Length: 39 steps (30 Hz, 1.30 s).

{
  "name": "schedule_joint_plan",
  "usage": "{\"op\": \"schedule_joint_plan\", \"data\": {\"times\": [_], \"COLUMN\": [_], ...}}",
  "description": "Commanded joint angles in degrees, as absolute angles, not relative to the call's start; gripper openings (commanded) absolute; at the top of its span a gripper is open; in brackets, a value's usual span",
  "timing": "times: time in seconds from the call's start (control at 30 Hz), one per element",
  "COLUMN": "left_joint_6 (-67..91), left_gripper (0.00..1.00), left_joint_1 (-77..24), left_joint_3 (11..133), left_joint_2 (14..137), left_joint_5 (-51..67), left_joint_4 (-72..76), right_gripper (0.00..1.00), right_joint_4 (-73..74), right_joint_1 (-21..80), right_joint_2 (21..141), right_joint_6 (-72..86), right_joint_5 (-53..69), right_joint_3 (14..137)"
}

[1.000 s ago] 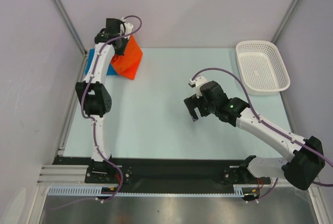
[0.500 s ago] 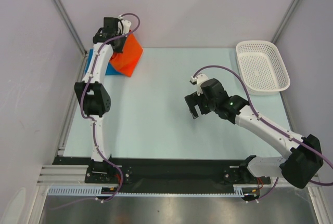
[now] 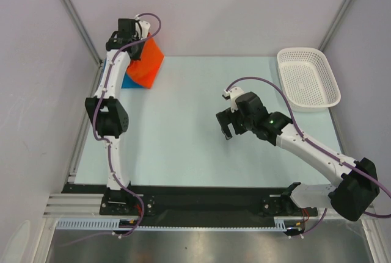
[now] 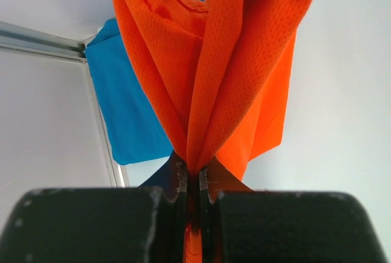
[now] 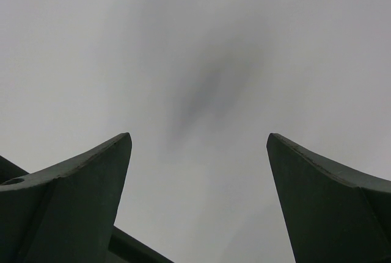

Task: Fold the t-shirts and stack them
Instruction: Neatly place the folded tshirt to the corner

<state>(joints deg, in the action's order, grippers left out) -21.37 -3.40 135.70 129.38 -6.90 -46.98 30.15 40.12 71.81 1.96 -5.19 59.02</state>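
Orange shirt [image 4: 238, 61] farther left, hanging from clenched left tool [image 4: 194, 176]; right tool [image 5: 198, 140] spread.

I find nothing to read here: no lettering, number, brand or sign on the orange shirt [image 4: 244, 61], the blue shirt [image 4: 122, 104], the white basket [image 3: 305, 80] or the counter [image 3: 183, 129], in any of my three views.

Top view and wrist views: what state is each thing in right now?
Left gripper: shut on the orange shirt.
Orange shirt: lifted, hanging bunched.
Blue shirt: lying on the table, far left corner.
Right gripper: open, empty, above bare table.
Basket: upright, empty.
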Motion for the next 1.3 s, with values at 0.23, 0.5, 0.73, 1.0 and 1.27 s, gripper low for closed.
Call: {"op": "schedule_joint_plan", "data": {"times": [0.23,0.5,0.73,1.0,1.27], "left_joint_6": [-20.1,-18.9,-18.2,-17.7,-17.0], "left_gripper": [0.00,0.00,0.00,0.00,0.00], "left_joint_1": [-1.9,-0.7,-0.2,2.9,4.9], "left_joint_3": [136.4,135.9,135.4,134.0,133.7], "left_joint_2": [123.9,125.2,126.2,127.3,129.9], "left_joint_5": [-8.0,-8.0,-6.5,-4.6,-1.9], "left_joint_4": [-44.4,-43.9,-42.1,-40.7,-39.7], "right_gripper": [1.00,1.00,1.00,1.00,1.00], "right_joint_4": [28.9,29.2,29.8,30.1,31.1], "right_joint_1": [40.2,40.1,39.8,39.8,40.1], "right_joint_2": [72.0,72.6,74.1,76.9,80.8], "right_joint_6": [2.4,1.6,1.4,2.0,2.4], "right_joint_5": [-5.0,-5.8,-6.0,-5.5,-5.9], "right_joint_3": [61.9,62.1,63.6,65.9,69.3]}}
